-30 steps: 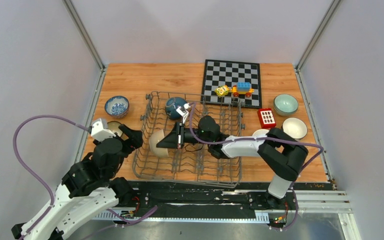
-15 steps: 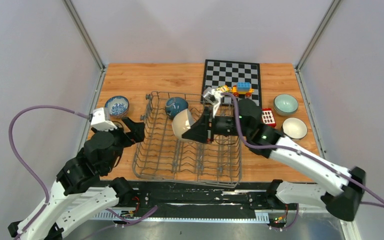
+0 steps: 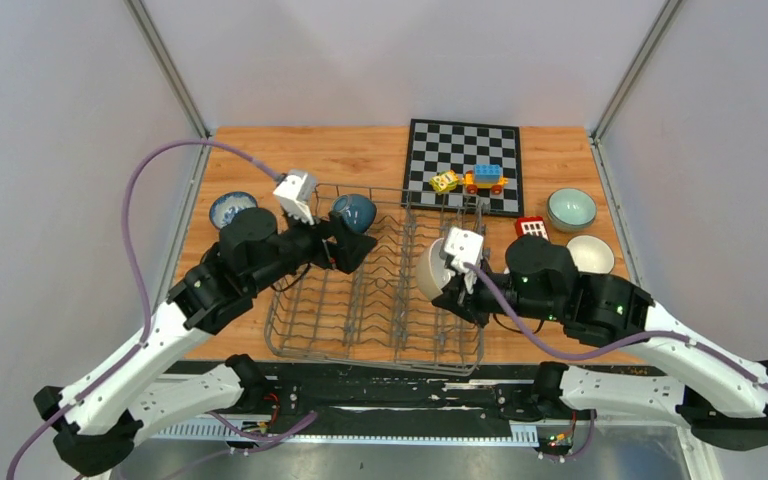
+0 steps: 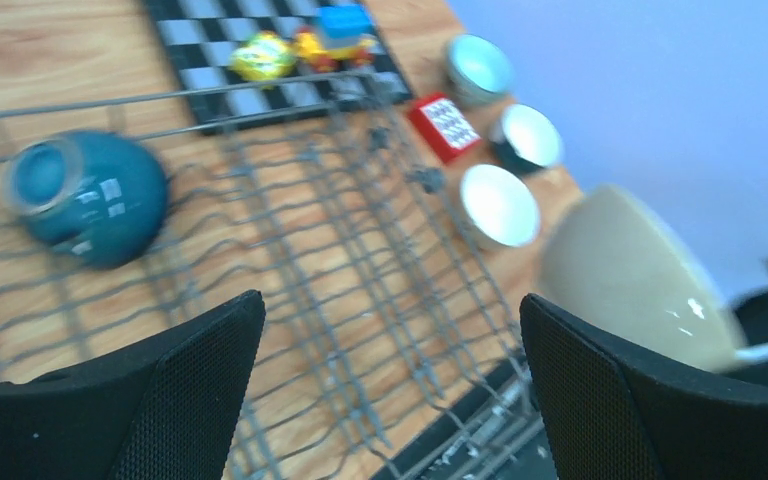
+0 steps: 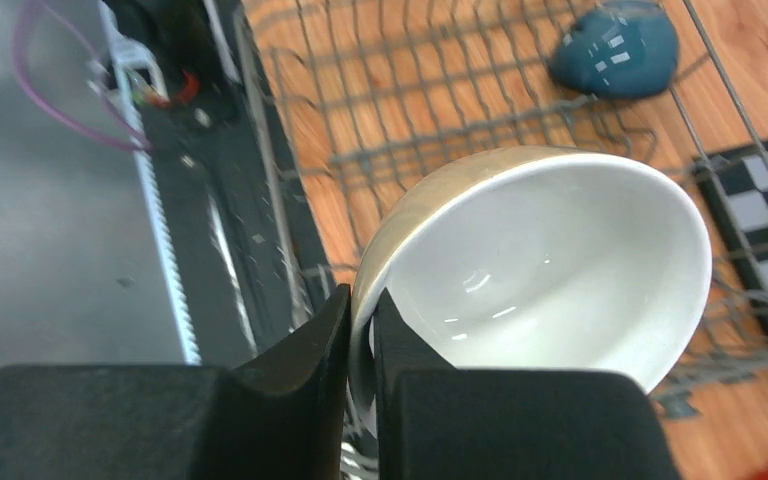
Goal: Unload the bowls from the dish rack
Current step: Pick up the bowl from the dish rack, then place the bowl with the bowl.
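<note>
The grey wire dish rack (image 3: 370,345) sits mid-table. A dark teal bowl (image 3: 353,212) lies on its side in the rack's back left corner. My left gripper (image 3: 348,248) hovers open just in front of that bowl, which the left wrist view shows as the teal bowl (image 4: 85,198) up and left of the wide-apart fingertips (image 4: 230,330). My right gripper (image 5: 360,320) is shut on the rim of a beige, white-inside bowl (image 5: 550,270), held tilted above the rack's right side as the beige bowl (image 3: 428,268).
A blue-and-white bowl (image 3: 225,208) stands left of the rack, partly behind my left arm. On the right stand a celadon bowl (image 3: 571,208) and a white-inside bowl (image 3: 592,256). A red block (image 3: 532,228) lies to the right, and a chessboard (image 3: 465,155) and toys (image 3: 472,180) lie behind the rack.
The right arm has lifted the beige bowl higher and carried it right. The left arm has swung from left of the rack over it, toward the teal bowl.
</note>
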{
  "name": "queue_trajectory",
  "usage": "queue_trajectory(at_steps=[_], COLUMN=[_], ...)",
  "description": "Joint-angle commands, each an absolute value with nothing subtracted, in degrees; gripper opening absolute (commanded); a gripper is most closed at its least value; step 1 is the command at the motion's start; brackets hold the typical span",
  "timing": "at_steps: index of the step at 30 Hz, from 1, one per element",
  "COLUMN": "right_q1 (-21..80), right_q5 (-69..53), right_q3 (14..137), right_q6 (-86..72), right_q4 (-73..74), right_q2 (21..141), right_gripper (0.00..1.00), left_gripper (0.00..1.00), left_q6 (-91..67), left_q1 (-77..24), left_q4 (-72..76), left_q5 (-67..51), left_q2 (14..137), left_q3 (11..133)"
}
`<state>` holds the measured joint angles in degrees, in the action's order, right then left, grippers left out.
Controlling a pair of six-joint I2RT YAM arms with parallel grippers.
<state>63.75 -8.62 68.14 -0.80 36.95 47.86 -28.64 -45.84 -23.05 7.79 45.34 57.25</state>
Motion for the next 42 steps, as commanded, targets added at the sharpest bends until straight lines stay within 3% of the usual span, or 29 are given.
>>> queue_trajectory(at_steps=[1,8,16,25,33,42], right_q1=[68.36,74.19,75.87,79.48,82.01,82.94], right_q5=[6.73,13.60,13.22,16.85,18.76,22.84], right_q3=[69.88,68.11,69.67,75.32,77.25,78.55], right_q6=[10.92,20.60,27.23,29.40,30.34,30.10], right_q4=[43.12,44.02,47.10,51.43,51.94,53.80], right_q2=[47.53,47.35,50.86,59.36,61.69,64.04], right_gripper=[0.00,0.00,0.00,0.00,0.00,0.00], left_gripper=[1.00,1.00,1.00,1.00,0.94,0.79], left_q6=[-25.60,-27.99,-23.22,-15.34,-13.96,-13.01], left_q1=[-45.80,-45.70,-46.07,-52.61,-55.20,-61.06], left_q4=[-17.52,-10.84,-26.49,-45.35,-50.08,-55.18], left_q5=[-14.98,-17.06,-20.10,-4.27,1.78,13.15], left_q2=[50.76,49.61,61.67,72.52,77.25,81.54], left_q3=[64.29,61.24,73.96,89.98,92.96,96.13])
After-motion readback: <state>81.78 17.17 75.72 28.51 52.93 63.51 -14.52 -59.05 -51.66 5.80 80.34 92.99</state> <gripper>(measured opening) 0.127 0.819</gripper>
